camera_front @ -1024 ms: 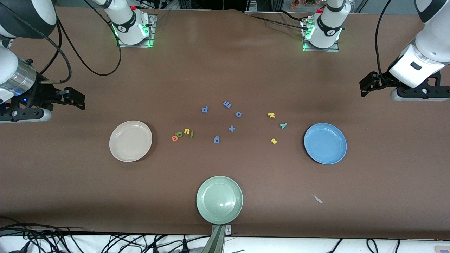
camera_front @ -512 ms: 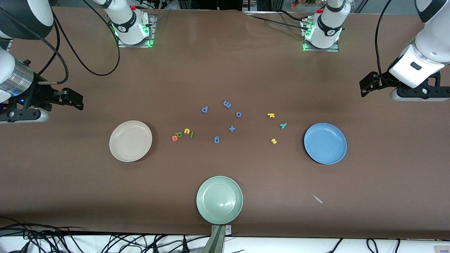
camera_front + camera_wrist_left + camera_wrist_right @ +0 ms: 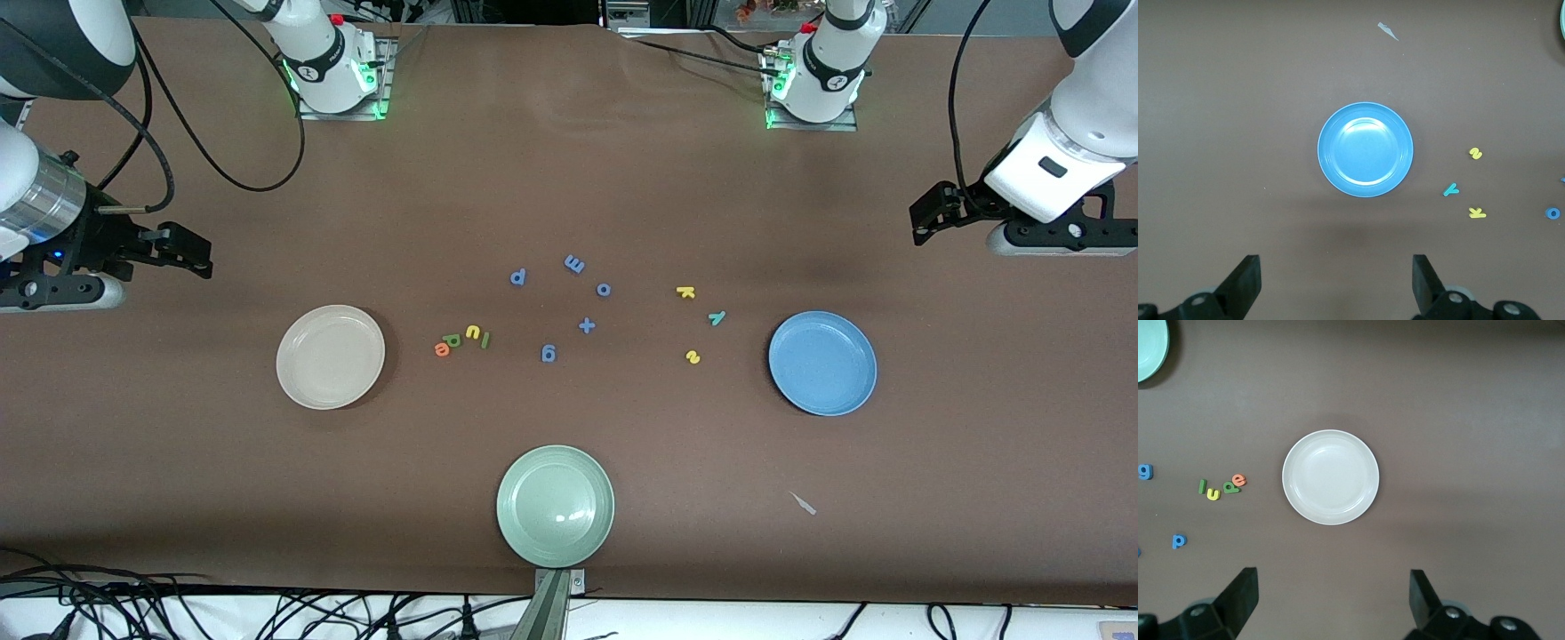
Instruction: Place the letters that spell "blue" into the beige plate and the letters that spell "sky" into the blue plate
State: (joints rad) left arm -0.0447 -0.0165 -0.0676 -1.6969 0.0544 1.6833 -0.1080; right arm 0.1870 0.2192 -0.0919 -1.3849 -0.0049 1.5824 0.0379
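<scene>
The left gripper (image 3: 1333, 280) has its fingers (image 3: 1245, 280) spread wide and holds nothing; it hangs high over the counter (image 3: 569, 178) at the left arm's end, looking down on the blue plate (image 3: 1365, 149). The right gripper (image 3: 1331, 600) is the same, its fingers (image 3: 1241, 593) wide apart and empty, up over the right arm's end of the counter above the beige plate (image 3: 1331, 477). In the front view the left gripper (image 3: 929, 218) and the right gripper (image 3: 191, 251) sit at the two edges, well apart from every letter. The beige plate (image 3: 331, 356) lies flat with nothing in it; just beside it, toward the counter's middle, the letters that spell "blue" (image 3: 461, 338) lie in a tight curved row, the orange e (image 3: 441, 349) closest to the plate, then the dark green b (image 3: 452, 340), the yellow u (image 3: 472, 332) and the light green l (image 3: 485, 340). The blue plate (image 3: 822, 363) is also bare; near it the letters that spell "sky" (image 3: 698, 322) lie loosely spaced, the yellow k (image 3: 685, 292) farthest from the front camera, the teal y (image 3: 717, 317) closest to the plate, the yellow s (image 3: 693, 357) nearest the camera. Between the two groups five all-blue letters (image 3: 573, 302) are scattered. A pale green plate (image 3: 556, 505) rests at the counter's camera-side edge, and a small pale scrap (image 3: 804, 504) lies nearer the camera than the blue plate.
</scene>
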